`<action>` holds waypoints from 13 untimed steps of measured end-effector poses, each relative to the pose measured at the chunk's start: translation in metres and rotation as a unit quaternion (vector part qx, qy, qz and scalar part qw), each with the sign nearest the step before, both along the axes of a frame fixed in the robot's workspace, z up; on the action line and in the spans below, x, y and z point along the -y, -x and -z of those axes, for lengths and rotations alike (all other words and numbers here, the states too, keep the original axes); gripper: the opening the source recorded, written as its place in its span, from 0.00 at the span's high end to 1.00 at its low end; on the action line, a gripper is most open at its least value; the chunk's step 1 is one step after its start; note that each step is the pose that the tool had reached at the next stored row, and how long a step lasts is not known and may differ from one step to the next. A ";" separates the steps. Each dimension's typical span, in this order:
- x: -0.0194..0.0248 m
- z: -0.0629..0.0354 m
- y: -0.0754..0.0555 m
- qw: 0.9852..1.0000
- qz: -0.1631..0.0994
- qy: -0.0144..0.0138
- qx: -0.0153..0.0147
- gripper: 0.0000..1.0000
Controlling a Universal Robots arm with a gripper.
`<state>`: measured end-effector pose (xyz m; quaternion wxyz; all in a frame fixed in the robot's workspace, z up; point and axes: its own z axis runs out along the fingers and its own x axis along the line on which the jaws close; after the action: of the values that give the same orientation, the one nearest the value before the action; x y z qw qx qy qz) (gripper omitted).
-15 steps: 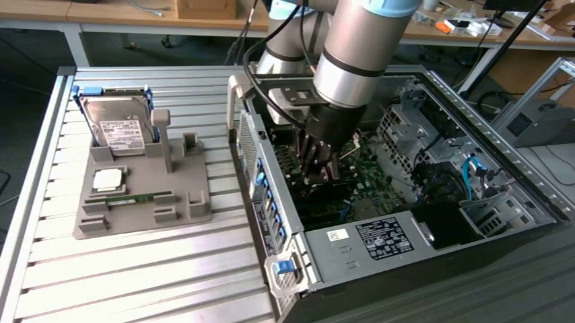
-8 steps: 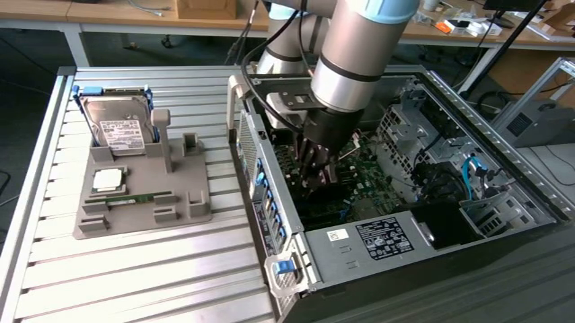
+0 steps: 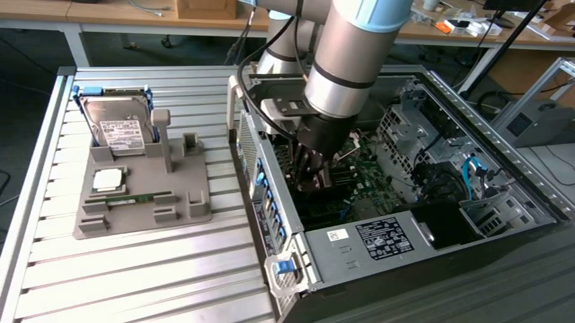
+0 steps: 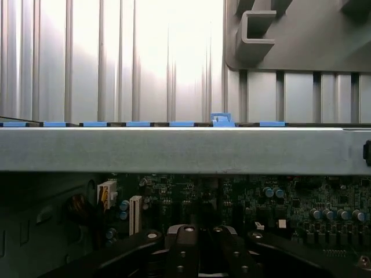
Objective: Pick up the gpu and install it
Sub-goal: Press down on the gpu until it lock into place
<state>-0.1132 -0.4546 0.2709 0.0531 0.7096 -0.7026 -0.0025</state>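
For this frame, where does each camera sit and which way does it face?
Exterior view: off the arm, raised, looking down on the slatted table and open computer case; the arm reaches into the case.
Wrist view: on the wrist inside the case, looking across the motherboard and the case wall; the gripper shows.
Shared: case, motherboard, table, grey parts holder.

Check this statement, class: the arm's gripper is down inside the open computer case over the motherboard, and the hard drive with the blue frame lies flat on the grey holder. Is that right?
One detail is wrong. The exterior view shows the hard drive standing upright in the grey holder, not lying flat. The rest holds: the gripper is down inside the open computer case over the motherboard.
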 end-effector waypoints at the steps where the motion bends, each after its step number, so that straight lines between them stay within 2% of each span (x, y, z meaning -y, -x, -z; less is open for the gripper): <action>1: -0.0002 0.0002 0.000 1.000 0.000 0.000 0.000 0.89; 13: -0.0051 0.0011 0.000 1.000 0.000 0.000 0.000 0.89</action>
<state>-0.1134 -0.4495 0.2698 0.0530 0.7097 -0.7025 -0.0025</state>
